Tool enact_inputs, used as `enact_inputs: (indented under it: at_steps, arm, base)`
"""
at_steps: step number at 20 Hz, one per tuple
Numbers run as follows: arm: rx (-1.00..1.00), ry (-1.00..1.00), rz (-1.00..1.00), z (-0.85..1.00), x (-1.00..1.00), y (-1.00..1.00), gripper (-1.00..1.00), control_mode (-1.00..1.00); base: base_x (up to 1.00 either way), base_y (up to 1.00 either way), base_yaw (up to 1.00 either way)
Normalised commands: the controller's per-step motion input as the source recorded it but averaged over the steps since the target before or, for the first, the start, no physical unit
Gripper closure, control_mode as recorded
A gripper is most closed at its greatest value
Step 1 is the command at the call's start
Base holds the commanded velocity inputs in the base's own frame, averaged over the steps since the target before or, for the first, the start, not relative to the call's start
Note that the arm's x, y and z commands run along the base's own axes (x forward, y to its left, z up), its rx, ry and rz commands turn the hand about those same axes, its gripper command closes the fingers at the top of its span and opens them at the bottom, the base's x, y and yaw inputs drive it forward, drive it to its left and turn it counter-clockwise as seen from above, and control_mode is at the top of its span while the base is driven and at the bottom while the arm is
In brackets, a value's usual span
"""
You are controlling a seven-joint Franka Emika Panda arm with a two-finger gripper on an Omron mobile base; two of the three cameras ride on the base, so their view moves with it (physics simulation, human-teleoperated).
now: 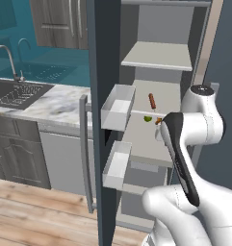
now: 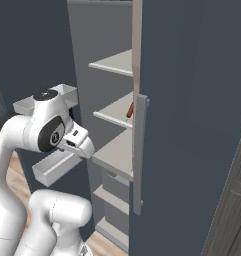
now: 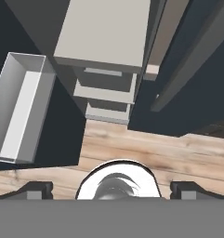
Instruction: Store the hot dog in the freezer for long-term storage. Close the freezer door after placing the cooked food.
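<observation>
Your freezer door (image 1: 104, 120) stands open beside the arm, its bins jutting out. The hot dog (image 1: 151, 101) lies on a freezer (image 2: 112, 62) shelf. Your gripper (image 3: 111, 190) is spread wide, empty.

the hot dog (image 2: 129, 111) is half hidden behind the edge of the plain freezer door (image 2: 192, 125) in the right base view, so only one end is seen. below the hot dog (image 1: 152, 101) in the left base view, an orange item (image 1: 158, 121) is partly covered by the robot's arm and cannot be identified. the freezer (image 1: 158, 72) is cut off by the top edge, and its lower shelves are masked by the arm.
</observation>
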Motion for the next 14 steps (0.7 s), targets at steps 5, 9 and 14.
enact_inputs:
  at_steps: [5,9,14]
  arm:
    - [0.00,-0.06,-0.11,0.00,-0.39,0.11,-1.00,-1.00]
    - [0.00,-0.04,-0.09,-0.02,-0.31,0.04,-1.00,1.00]
    - [0.00,0.00,0.00,0.00,0.00,0.00,-1.00,1.00]
  base:
    - [0.00,0.00,0.00]
    - [-0.25,0.06,-0.08]
    - [-0.50,0.03,-0.20]
